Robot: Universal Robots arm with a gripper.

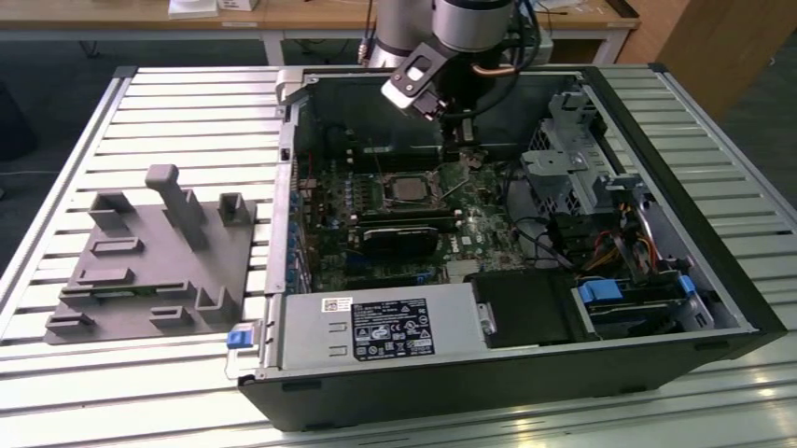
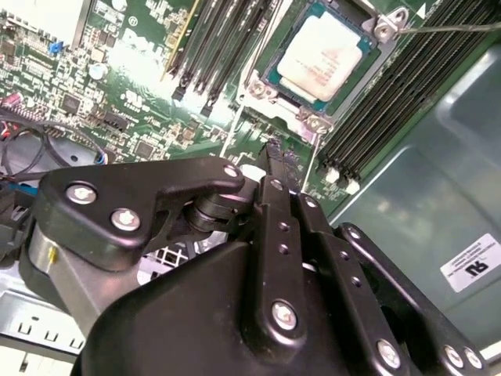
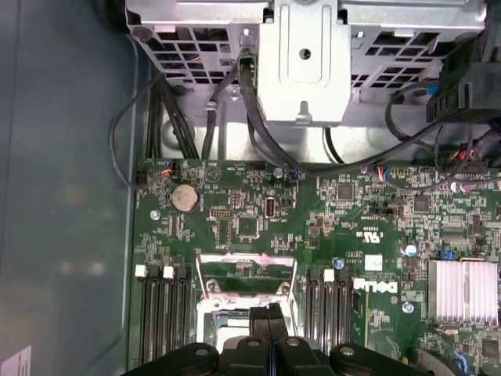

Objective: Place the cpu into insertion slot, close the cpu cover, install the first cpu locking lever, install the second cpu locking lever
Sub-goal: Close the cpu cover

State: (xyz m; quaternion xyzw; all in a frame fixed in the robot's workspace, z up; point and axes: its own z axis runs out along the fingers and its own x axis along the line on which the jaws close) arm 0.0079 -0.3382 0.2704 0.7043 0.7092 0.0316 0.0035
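Note:
The cpu (image 2: pixel 321 55), with its dull silver top, lies flat in the insertion slot (image 2: pixel 275 77) on the green board; in the exterior view it is the cpu (image 1: pixel 405 188) in the middle of the open case. The cpu cover (image 3: pixel 246 259), a thin silver frame, stands raised at the slot's edge, with the board showing through its cut-out. My gripper (image 3: pixel 268 315) hangs just above the socket area, fingers shut with nothing between them. The gripper (image 2: pixel 278 153) tips sit close to the raised cover; contact cannot be told. A thin wire lever (image 2: pixel 454 27) sticks out beside the slot.
Long black memory slots (image 2: pixel 407 86) flank the socket on both sides. A metal drive cage (image 3: pixel 305 63) with cables and a finned heatsink (image 3: pixel 462 290) stand nearby. The case walls (image 1: pixel 289 149) ring the board. A grey fixture (image 1: pixel 149 252) rests outside, at the exterior view's left.

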